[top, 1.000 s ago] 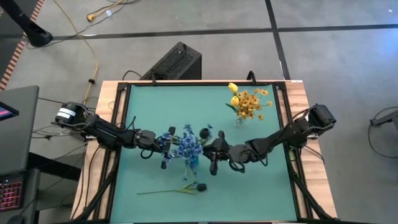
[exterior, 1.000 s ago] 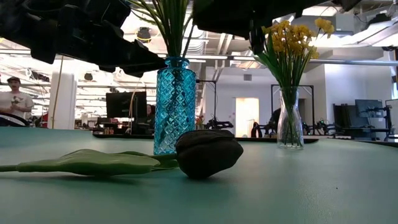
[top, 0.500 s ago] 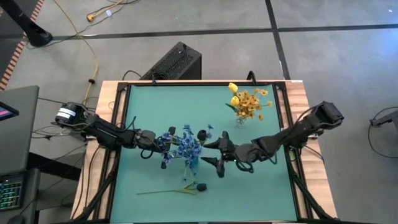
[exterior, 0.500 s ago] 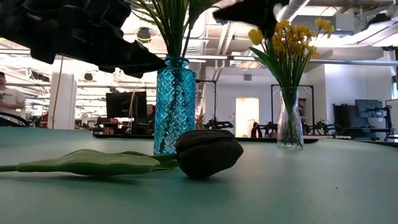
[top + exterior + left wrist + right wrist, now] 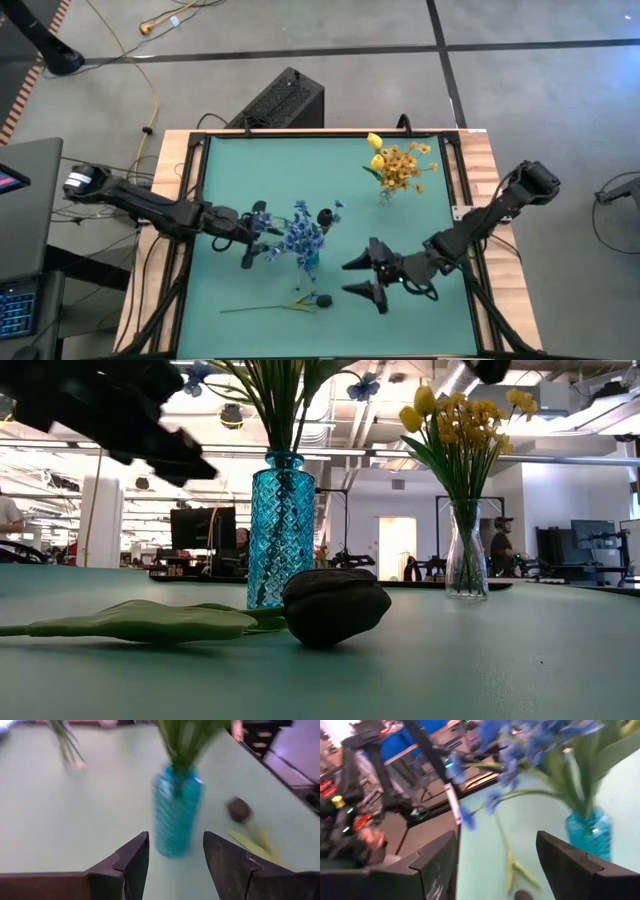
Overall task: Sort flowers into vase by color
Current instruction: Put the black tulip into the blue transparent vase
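Standing mid-table: blue vase (image 5: 307, 262) carrying blue sprays (image 5: 298, 234). Lying nearer the front edge: dark bud (image 5: 335, 605), stalk flat. Hovering, fingers apart: left gripper (image 5: 256, 248) beside the vase, right gripper (image 5: 358, 277) opposite. Holding yellow flowers (image 5: 398, 164): clear vase (image 5: 467, 565).

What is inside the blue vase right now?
The blue vase holds green stems topped by blue blooms and one dark bud. How many stems there are, and how deep they reach, cannot be seen through the patterned glass.
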Tool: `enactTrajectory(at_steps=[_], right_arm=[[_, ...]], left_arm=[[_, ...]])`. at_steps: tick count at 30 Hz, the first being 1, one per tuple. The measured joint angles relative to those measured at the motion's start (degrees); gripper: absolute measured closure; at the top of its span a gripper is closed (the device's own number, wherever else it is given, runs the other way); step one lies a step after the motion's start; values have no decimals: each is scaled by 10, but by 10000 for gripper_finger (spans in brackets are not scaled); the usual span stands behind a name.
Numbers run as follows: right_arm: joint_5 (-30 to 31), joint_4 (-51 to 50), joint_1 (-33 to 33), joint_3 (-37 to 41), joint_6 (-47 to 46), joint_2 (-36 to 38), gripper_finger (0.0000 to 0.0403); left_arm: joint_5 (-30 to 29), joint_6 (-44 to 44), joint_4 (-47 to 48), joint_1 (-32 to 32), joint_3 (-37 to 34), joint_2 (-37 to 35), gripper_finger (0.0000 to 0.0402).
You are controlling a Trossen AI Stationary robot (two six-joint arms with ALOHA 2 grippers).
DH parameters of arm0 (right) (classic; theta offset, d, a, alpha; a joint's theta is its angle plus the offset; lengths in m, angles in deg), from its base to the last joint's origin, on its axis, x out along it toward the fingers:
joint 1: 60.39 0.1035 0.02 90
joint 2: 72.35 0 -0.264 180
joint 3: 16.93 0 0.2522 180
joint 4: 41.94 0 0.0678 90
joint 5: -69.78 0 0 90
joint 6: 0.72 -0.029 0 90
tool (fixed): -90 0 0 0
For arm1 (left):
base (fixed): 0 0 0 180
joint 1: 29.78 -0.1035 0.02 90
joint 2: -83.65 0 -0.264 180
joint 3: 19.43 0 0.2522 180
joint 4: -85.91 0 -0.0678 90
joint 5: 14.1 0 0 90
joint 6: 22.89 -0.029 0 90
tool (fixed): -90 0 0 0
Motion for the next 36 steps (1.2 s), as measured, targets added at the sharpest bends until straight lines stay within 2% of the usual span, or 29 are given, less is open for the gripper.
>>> enactTrajectory(at_steps=[5, 8, 12, 17, 21, 26, 32, 36], right_arm=[[12, -3, 26, 0, 25, 0, 101], [15, -3, 30, 0, 52, 0, 101], [16, -3, 30, 0, 70, 0, 101], [16, -7, 20, 0, 74, -1, 101], [16, -19, 8, 0, 77, -1, 101], [16, -27, -8, 0, 78, -1, 101], [15, -35, -10, 0, 99, -1, 101], [15, -43, -5, 0, 107, -1, 101]], left_arm=[[14, 86, 67, 78, 0, -41, 227], [-9, 137, 64, 140, 0, -36, 227], [-69, 198, 46, 216, 0, 0, 227], [-133, 258, 31, 284, 23, 87, 227], [-166, 261, 31, 307, 68, 182, 227], [-161, 267, 46, 317, 128, 292, 227], [-172, 301, 38, 321, 185, 383, 227], [-217, 321, 39, 322, 210, 429, 227]])
